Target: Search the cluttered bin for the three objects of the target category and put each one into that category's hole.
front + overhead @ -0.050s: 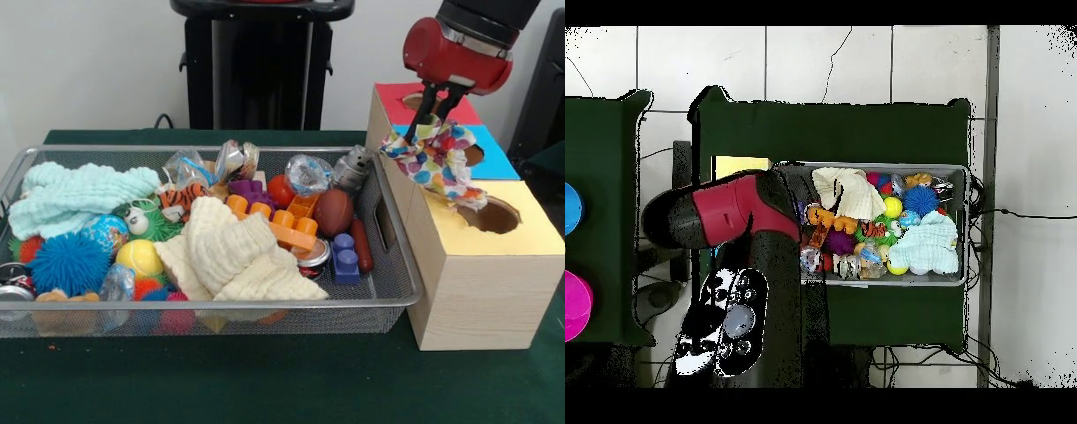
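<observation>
At upper right of the front view, the gripper (433,119) is clamped on a colourful spotted cloth (437,159), dangling it above the box's (477,291) holes, apparently for dropping in.

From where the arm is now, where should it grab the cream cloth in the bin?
Probably from straight above, pinching the raised folds of the cream cloth near its middle. It lies heaped on top of the toys in the bin, with nothing covering it.
</observation>
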Robot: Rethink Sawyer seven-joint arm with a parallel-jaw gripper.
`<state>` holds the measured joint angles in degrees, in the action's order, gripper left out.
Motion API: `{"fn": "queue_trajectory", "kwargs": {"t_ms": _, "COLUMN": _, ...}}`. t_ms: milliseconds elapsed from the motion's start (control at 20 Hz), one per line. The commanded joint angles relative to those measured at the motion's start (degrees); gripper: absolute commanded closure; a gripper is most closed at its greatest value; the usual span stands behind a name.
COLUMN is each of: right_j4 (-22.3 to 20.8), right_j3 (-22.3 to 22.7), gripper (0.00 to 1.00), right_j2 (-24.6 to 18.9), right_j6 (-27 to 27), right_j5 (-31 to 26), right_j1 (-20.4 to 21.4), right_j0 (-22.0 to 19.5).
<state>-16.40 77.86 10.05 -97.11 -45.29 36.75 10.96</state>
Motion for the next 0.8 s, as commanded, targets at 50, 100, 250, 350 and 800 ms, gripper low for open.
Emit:
{"fn": "queue_trajectory", "kwargs": {"t_ms": 50, "right_j4": 1.2, "right_j3": -4.2, "gripper": 1.0, "right_j2": 0.3, "right_j6": -11.4, "right_j5": -6.7, "right_j1": -3.7, "right_j0": -0.1}}
{"fn": "queue_trajectory", "kwargs": {"t_ms": 100, "right_j4": 1.4, "right_j3": -4.6, "gripper": 1.0, "right_j2": 0.1, "right_j6": -11.2, "right_j5": -6.5, "right_j1": -3.9, "right_j0": -0.1}}
{"fn": "queue_trajectory", "kwargs": {"t_ms": 250, "right_j4": 1.7, "right_j3": -5.8, "gripper": 1.0, "right_j2": -0.3, "right_j6": -10.4, "right_j5": -6.1, "right_j1": -4.5, "right_j0": -0.4}}
{"fn": "queue_trajectory", "kwargs": {"t_ms": 350, "right_j4": 1.6, "right_j3": -6.9, "gripper": 1.0, "right_j2": -0.8, "right_j6": -9.5, "right_j5": -5.4, "right_j1": -5.2, "right_j0": -0.5}}
{"fn": "queue_trajectory", "kwargs": {"t_ms": 800, "right_j4": -0.2, "right_j3": -9.8, "gripper": 1.0, "right_j2": -1.2, "right_j6": -6.6, "right_j5": -3.9, "right_j1": -7.3, "right_j0": 0.0}}
